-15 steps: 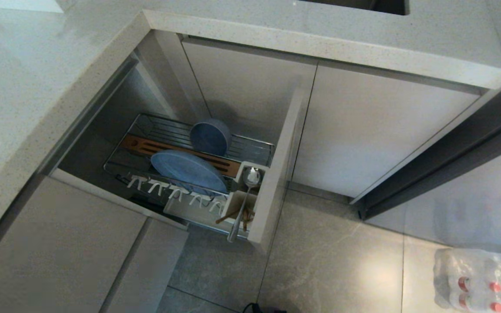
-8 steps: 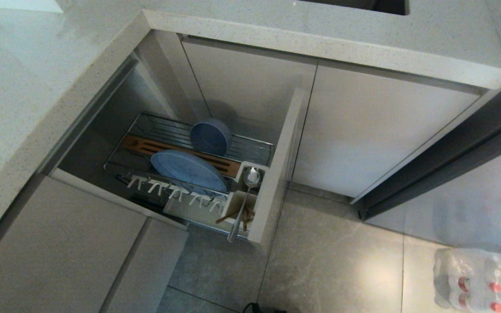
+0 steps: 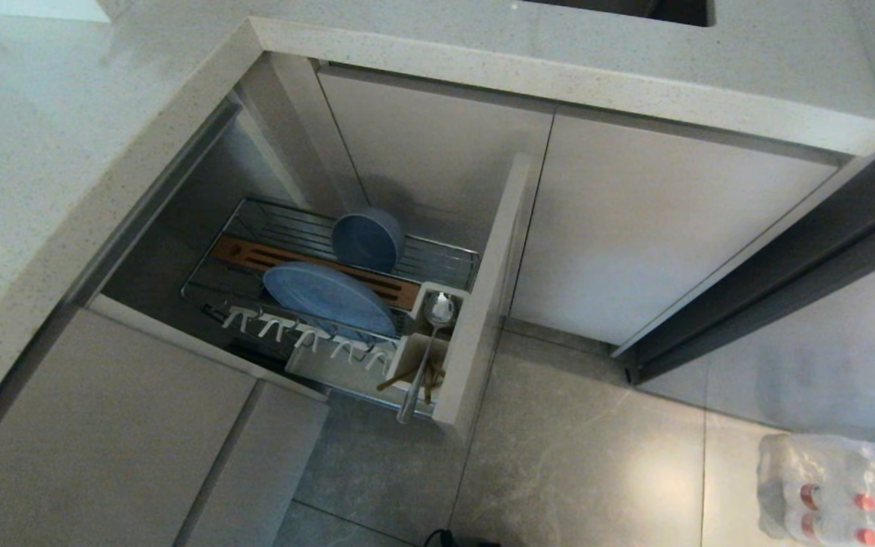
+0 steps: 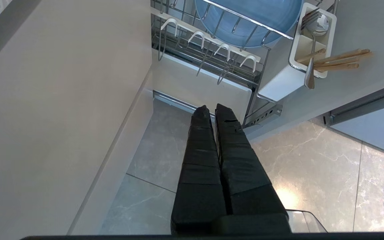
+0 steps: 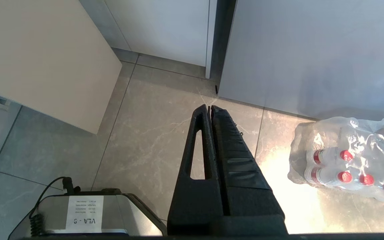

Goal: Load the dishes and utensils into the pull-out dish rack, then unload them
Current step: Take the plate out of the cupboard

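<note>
Head view shows the pull-out dish rack (image 3: 437, 266) drawn out from under the stone desk (image 3: 42, 137), its beige front panel (image 3: 483, 296) standing edge-on toward the floor. Inside the chrome wire basket, the light-blue plate (image 3: 327, 298) leans on edge against the slotted wooden strip (image 3: 255, 254), and the smaller light-blue bowl (image 3: 368, 239) stands on its side just behind it. Along the near rail runs a row of white hooks (image 3: 308, 334). At the panel end sits the white utensil cup (image 3: 422, 346), holding the silver spoon (image 3: 426, 353) bowl-end up and the wooden chopsticks (image 3: 407, 374) beside its handle.

Neither arm appears in the head view. From the left wrist view, the left pincer (image 4: 211, 111) has its fingers pressed together and empty, hanging above the floor tiles just in front of the rack's lower edge. From the right wrist view, the right pincer (image 5: 208, 110) is likewise pressed together and empty over the floor, near a shrink-wrapped pack of bottles (image 5: 348, 160).
</note>
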Robot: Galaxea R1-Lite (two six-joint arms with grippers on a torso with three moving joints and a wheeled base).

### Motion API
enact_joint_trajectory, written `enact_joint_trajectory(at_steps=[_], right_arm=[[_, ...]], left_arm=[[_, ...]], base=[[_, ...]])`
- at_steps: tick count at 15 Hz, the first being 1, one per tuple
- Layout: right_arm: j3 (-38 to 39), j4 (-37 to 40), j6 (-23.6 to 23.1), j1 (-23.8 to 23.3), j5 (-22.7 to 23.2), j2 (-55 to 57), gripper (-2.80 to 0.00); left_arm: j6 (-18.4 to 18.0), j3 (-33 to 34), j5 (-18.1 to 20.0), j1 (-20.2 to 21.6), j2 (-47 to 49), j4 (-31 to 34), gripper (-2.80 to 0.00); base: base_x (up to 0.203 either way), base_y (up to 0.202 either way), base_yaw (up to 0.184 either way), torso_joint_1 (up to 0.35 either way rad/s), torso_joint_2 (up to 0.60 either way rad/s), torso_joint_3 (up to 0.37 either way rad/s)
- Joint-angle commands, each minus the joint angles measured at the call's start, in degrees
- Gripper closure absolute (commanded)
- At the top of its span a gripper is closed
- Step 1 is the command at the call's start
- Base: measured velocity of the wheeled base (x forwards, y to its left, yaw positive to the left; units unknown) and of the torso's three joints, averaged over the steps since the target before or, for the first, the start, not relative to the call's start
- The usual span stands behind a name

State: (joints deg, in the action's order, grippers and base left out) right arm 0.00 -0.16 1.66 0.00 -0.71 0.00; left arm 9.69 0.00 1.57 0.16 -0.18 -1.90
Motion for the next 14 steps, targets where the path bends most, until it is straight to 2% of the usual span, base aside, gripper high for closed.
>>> enact_joint_trajectory(at_steps=[1, 8, 10, 12, 14], right_arm=[[0.0, 0.0, 0.0, 0.0, 0.0, 0.1, 0.00], [0.0, 0.0, 0.0, 0.0, 0.0, 0.1, 0.00], [0.0, 0.0, 0.0, 0.0, 0.0, 0.1, 0.00], [0.0, 0.0, 0.0, 0.0, 0.0, 0.1, 0.00], [0.0, 0.0, 0.0, 0.0, 0.0, 0.1, 0.00]], left_arm=[[0.1, 0.0, 0.0, 0.0, 0.1, 0.0, 0.00], [0.1, 0.0, -0.1, 0.0, 0.1, -0.2, 0.00], [0.0, -1.0, -0.2, 0.0, 0.1, -3.0, 0.00], [-0.1, -5.3, 0.2, 0.0, 0.1, -3.4, 0.00], [-0.4, -12.8, 1.3, -0.1, 0.2, 1.0, 0.00]], base=[[0.000, 0.000, 0.000, 0.000, 0.00, 0.000], [0.000, 0.000, 0.000, 0.000, 0.00, 0.000], [0.000, 0.000, 0.000, 0.000, 0.00, 0.000], [0.000, 0.000, 0.000, 0.000, 0.00, 0.000], [0.000, 0.000, 0.000, 0.000, 0.00, 0.000]])
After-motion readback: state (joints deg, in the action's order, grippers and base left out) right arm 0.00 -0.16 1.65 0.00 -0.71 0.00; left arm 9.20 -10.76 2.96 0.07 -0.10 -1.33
